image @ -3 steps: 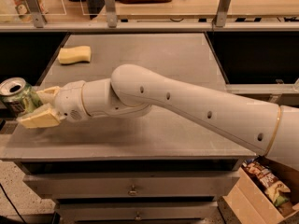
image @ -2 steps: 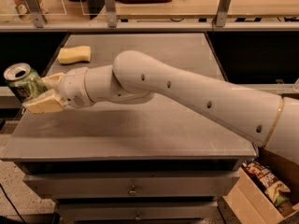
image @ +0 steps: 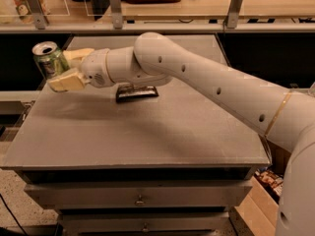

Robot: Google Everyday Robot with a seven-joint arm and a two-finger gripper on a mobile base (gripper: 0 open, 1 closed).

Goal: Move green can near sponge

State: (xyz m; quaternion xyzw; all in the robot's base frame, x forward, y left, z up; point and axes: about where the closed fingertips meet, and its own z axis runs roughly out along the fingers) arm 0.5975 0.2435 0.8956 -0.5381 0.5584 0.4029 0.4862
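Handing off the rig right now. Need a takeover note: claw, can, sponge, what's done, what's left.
Claw: at the far-left of the table, shut on the can.
Sponge: right beside the can, partly hidden behind the claw.
Done: can grasped and held next to the sponge.
Left: set the can down there, open the claw, withdraw. I cannot tell if the can touches the table.
Wrapper lies under the arm; leave it.
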